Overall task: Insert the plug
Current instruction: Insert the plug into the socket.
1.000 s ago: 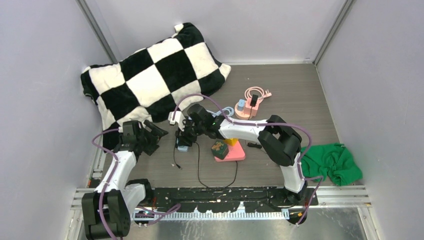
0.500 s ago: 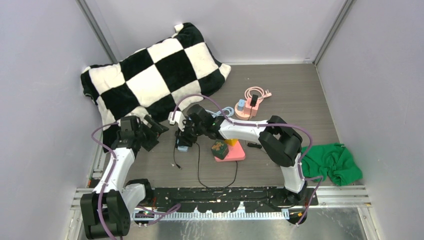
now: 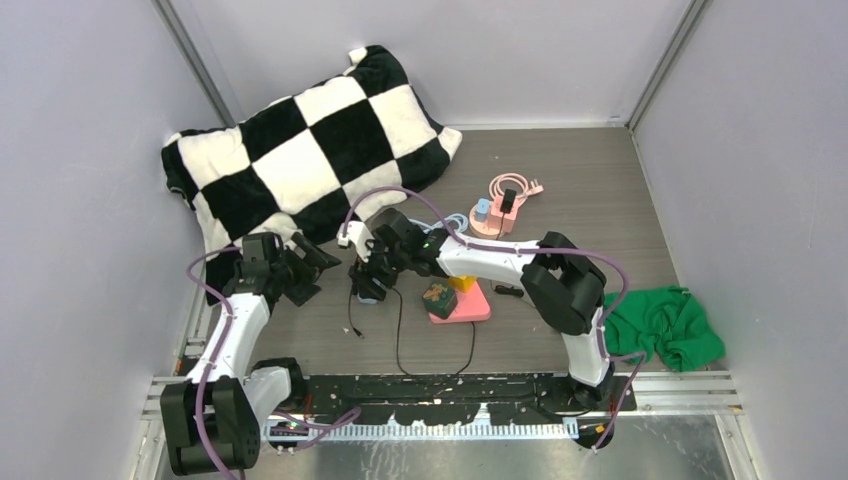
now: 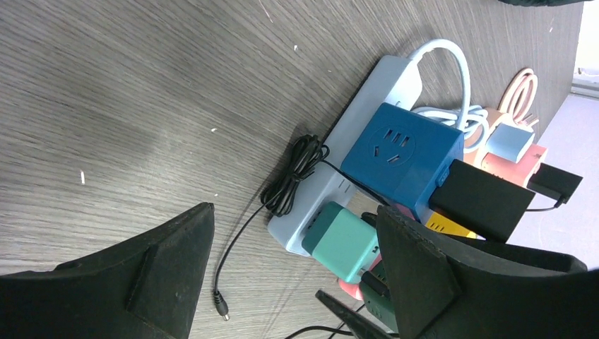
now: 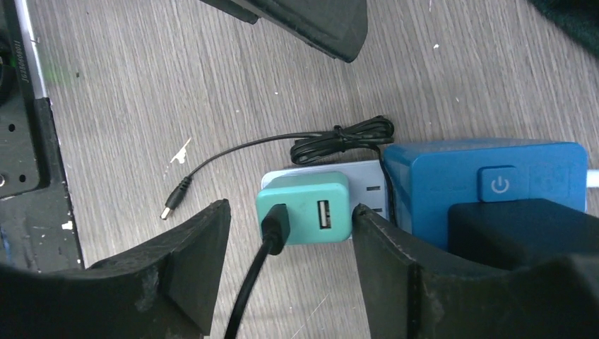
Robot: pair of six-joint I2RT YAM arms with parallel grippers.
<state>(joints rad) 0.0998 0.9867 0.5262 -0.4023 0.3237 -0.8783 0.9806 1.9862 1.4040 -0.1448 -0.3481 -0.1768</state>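
Right gripper (image 5: 289, 212) widened around teal plug (image 5: 314, 201), left gripper (image 4: 294, 215) nearer

left fingers (image 4: 169, 268) black, spread wide apart at the lower edge. pale power strip (image 4: 357, 138) lies diagonally on the wood-grain tabletop (image 4: 141, 85). teal charger (image 4: 342, 244) on its near end, blue cube adapter (image 4: 402, 159) just beside it, black block (image 4: 480, 201) against the cube. bundled black cable (image 4: 293, 176) touches the strip's side, its barrel tip (image 4: 221, 311) loose on the tabletop.
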